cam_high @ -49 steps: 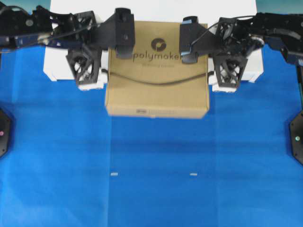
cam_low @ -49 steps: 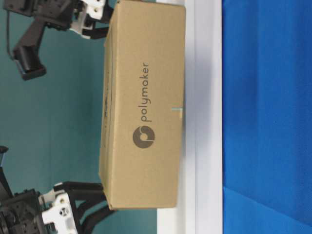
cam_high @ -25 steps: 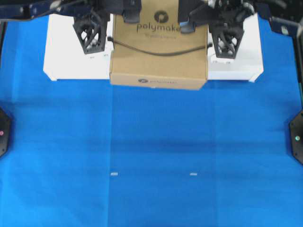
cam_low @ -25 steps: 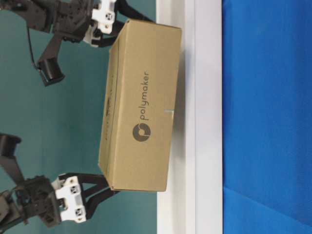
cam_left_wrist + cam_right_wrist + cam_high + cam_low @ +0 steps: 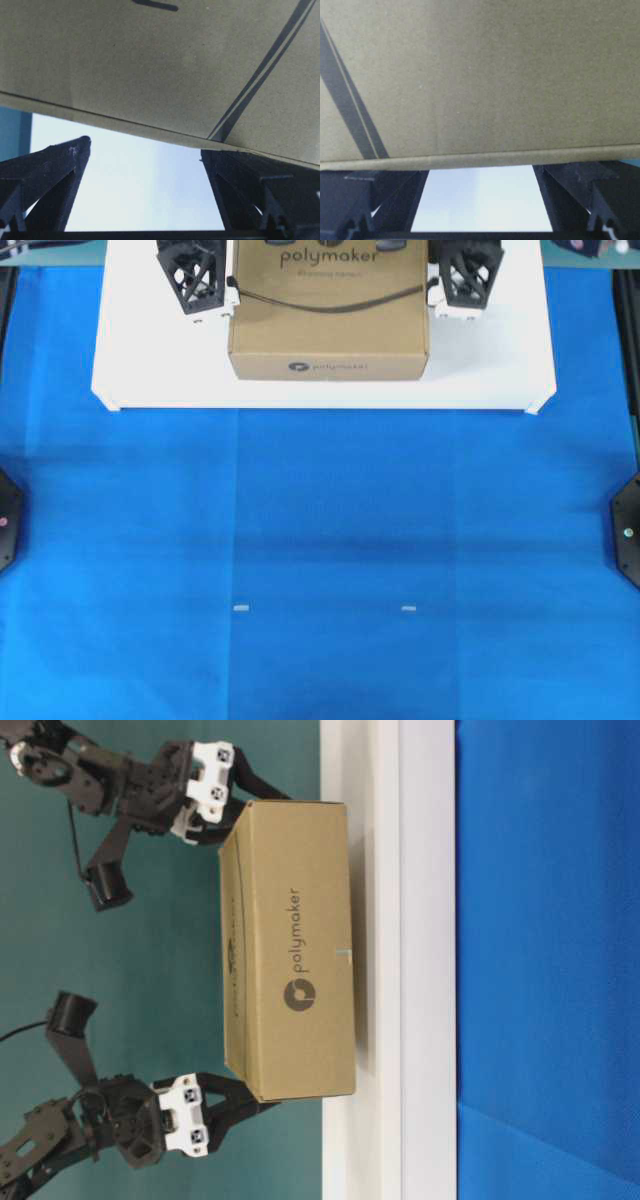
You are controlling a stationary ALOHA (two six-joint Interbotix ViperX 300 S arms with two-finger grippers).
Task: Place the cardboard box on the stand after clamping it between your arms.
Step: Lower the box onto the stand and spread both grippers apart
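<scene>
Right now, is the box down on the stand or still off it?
Still off it. The cardboard box is slightly tilted, its underside just over the stand; a shadowed gap shows from table level.

A robotics lab bench: blue cloth (image 5: 330, 570) over the table, teal backdrop (image 5: 150, 970), white stand (image 5: 500, 370).

The overhead view looks straight down from far up; the blue cloth (image 5: 320, 570) fills most of the frame and the stand (image 5: 150, 360) crosses the top. The table-level view sits low, turned on its side, facing the cardboard box (image 5: 290, 980) at mid-frame. The 2 wrist views sit very close, each looking between its own spread fingers (image 5: 50, 175) (image 5: 575, 200) with the box wall filling the upper frame. All 4 views share the box.
</scene>
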